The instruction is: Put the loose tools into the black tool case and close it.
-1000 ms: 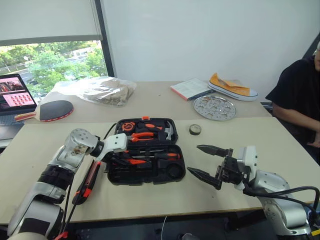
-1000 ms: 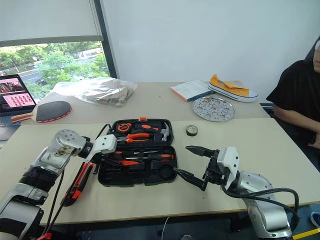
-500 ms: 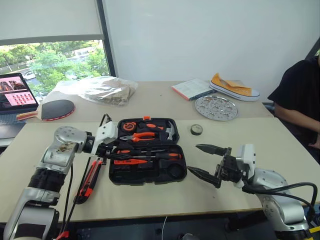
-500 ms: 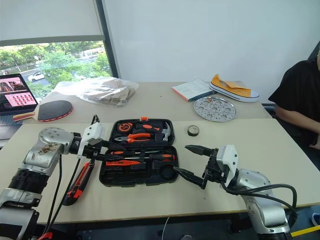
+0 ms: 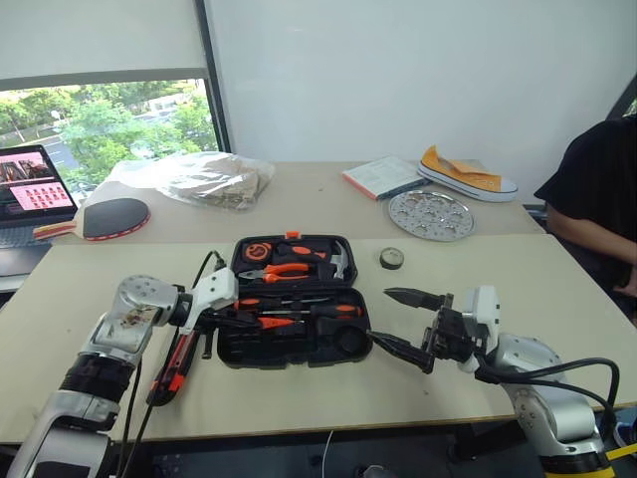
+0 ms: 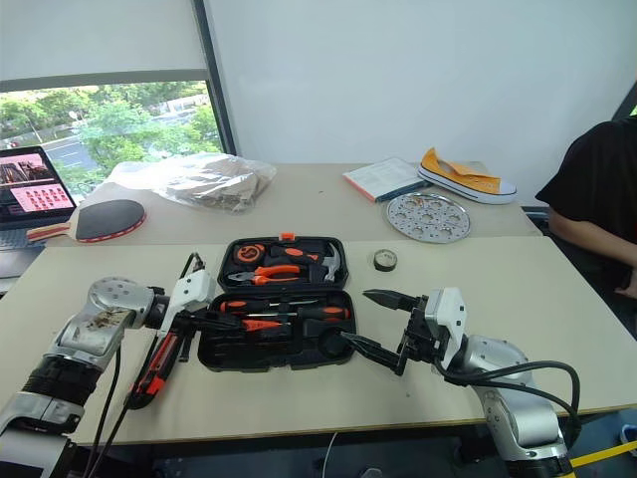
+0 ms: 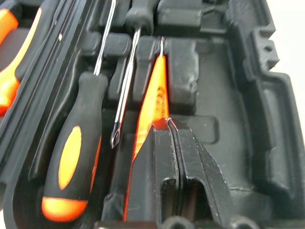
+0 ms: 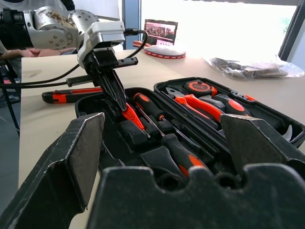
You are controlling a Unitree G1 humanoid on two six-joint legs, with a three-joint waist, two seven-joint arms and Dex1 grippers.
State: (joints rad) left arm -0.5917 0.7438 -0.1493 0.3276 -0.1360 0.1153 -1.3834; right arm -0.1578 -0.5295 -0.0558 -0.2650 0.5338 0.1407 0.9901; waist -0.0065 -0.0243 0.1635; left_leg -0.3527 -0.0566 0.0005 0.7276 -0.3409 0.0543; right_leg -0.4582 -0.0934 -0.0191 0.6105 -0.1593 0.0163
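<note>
The black tool case (image 5: 299, 355) lies open in the middle of the table. Its near half holds two black-and-orange screwdrivers (image 5: 320, 311) and the thin orange screwdriver (image 7: 155, 90). My left gripper (image 7: 167, 123) is shut, pointing down into the case's left end, its tips against that thin screwdriver's handle. The orange-and-black utility knife (image 5: 177, 360) lies on the table left of the case. The small dark tape roll (image 5: 390, 258) sits beyond the case's right corner. My right gripper (image 5: 378, 315) hangs open at the case's right edge, holding nothing.
The lid half (image 5: 294, 259) carries a tape measure, pliers and a hammer. On the far table are a laptop (image 5: 30, 194), a paddle (image 5: 109, 217), a plastic bag (image 5: 194, 179), a book (image 5: 378, 176), a round metal plate (image 5: 430, 214) and a shoe (image 5: 466, 171). A person (image 5: 592, 209) sits at the right.
My left gripper has come down into the case's left end and its fingers have closed together. The right gripper has stayed where it was, open.
</note>
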